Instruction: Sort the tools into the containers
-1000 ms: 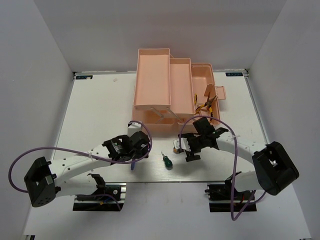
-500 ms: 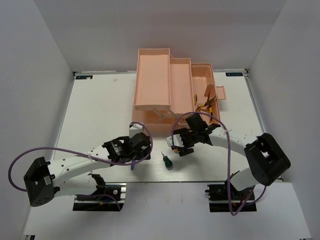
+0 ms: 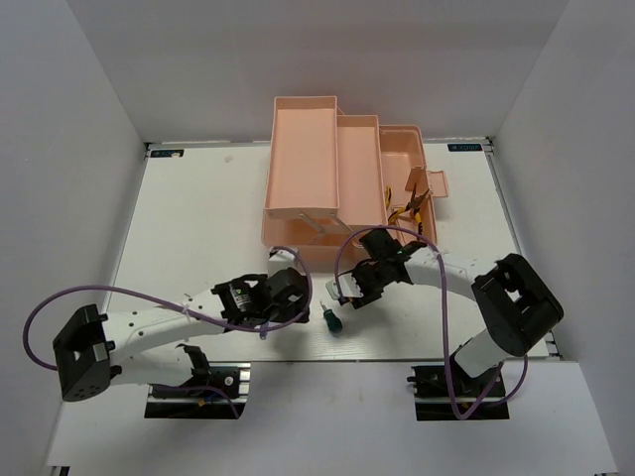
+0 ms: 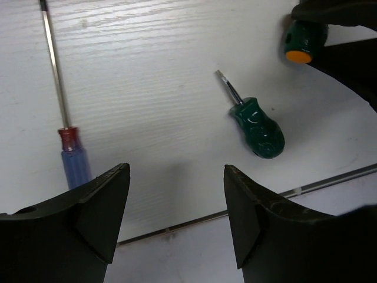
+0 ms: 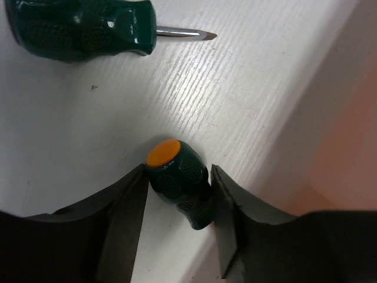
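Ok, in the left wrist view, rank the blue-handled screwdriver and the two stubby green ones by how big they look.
1. Blue-handled screwdriver: longest by far, even with its handle end cut off.
2. Green screwdriver lying free, fully visible.
3. Orange-capped green screwdriver: mostly hidden, so its rank is unsure.

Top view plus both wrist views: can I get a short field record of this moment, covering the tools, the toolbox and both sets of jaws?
toolbox: pink, open, trays stepped, on far half of table
in toolbox: yellow-handled pliers, rightmost compartment
loose on table: green screwdriver; blue-handled screwdriver; both lying flat
right gripper: jaws closed on handle of orange-capped green screwdriver
left gripper: jaws open, empty, over bare table
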Robot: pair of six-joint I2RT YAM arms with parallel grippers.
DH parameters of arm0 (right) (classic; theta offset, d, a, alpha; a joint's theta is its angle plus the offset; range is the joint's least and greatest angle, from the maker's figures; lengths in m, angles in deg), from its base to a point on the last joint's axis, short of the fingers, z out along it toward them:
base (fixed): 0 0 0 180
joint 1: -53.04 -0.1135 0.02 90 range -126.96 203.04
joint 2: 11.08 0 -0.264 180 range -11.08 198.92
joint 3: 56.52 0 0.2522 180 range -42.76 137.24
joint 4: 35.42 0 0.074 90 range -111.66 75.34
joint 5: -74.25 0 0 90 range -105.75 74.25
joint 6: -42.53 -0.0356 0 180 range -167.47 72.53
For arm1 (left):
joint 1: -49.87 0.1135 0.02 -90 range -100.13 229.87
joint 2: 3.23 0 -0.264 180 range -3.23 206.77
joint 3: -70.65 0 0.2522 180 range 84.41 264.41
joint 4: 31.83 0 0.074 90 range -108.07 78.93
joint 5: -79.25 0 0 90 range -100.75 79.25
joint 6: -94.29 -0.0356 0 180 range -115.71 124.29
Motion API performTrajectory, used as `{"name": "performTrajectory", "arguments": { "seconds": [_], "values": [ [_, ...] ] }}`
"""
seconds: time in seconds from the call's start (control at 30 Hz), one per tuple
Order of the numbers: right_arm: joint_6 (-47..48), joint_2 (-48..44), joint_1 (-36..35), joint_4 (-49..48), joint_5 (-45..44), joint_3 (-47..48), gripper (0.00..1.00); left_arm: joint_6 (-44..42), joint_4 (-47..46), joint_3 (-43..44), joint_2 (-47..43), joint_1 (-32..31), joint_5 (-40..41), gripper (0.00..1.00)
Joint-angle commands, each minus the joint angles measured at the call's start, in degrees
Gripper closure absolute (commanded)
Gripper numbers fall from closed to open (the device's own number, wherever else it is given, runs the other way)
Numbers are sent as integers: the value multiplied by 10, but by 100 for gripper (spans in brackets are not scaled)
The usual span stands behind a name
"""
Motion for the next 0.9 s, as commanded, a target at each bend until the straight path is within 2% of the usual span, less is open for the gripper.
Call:
{"name": "performTrajectory", "arguments": {
  "seconds": [0.0, 0.2, 0.33, 0.4, 0.47, 0.5, 0.67, 0.87],
  "values": [
    [26, 10, -4, 73, 12, 21, 52, 0, -36, 35, 25, -22, -25, 25],
    [30, -5, -4, 133, 17, 10, 66, -6, -61, 67, 83, -48, -33, 24],
    [5, -38, 0, 165, 21, -8, 83, 19, -83, 67, 110, -54, -28, 24],
    [-10, -61, 1, 167, 17, -23, 98, 30, -89, 61, 116, -60, -21, 22],
    [-45, -100, 2, 161, 11, -34, 100, 50, -94, 61, 129, -60, -16, 22],
    [-99, -111, 5, 151, -3, -39, 100, 57, -99, 61, 129, -60, -16, 22],
    [-231, -194, 20, 116, -50, -50, 100, 93, -125, 61, 151, -65, -16, 22],
    [-326, -258, 41, 95, -123, -44, 100, 122, -167, 48, 156, -70, -16, 22]
  ]
}}
